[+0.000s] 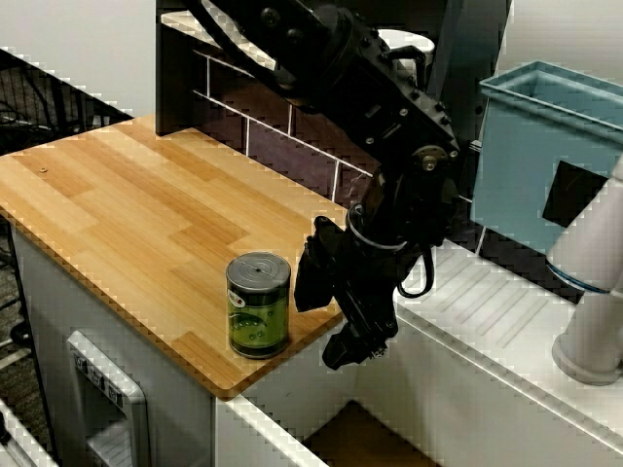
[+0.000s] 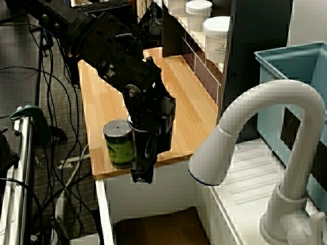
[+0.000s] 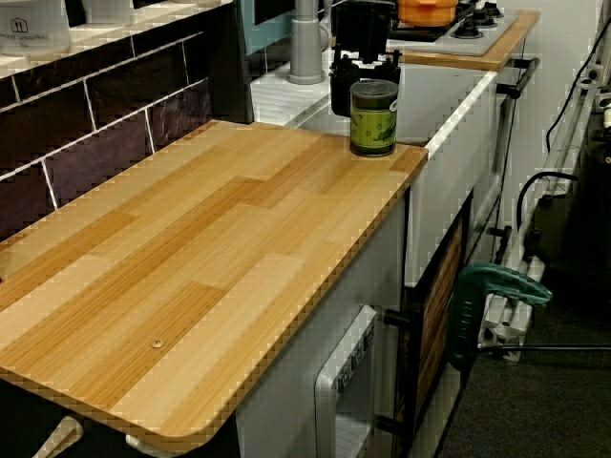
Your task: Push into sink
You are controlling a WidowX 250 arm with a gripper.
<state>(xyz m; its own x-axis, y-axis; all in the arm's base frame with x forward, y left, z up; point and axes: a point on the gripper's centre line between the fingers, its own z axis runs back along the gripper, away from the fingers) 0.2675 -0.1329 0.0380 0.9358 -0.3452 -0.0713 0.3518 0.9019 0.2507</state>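
A green can (image 1: 258,305) with a grey lid stands upright near the front right corner of the wooden counter (image 1: 136,209). It also shows in the side view (image 2: 119,143) and the far view (image 3: 372,116). My black gripper (image 1: 352,342) hangs just beside the can on the sink side, over the counter's edge, pointing down; its fingers are wide open and hold nothing. I cannot tell if it touches the can. The sink (image 1: 355,440) lies below it, with a brown floor (image 2: 158,229) and a ribbed white drainboard (image 1: 487,302).
A light-blue plastic bin (image 1: 545,156) stands behind the drainboard. A white faucet (image 2: 265,127) arches over the sink. A dark tiled backsplash (image 1: 263,122) with white jars (image 2: 217,30) on a shelf runs behind the counter. A stove with an orange pot (image 3: 430,10) lies beyond the sink.
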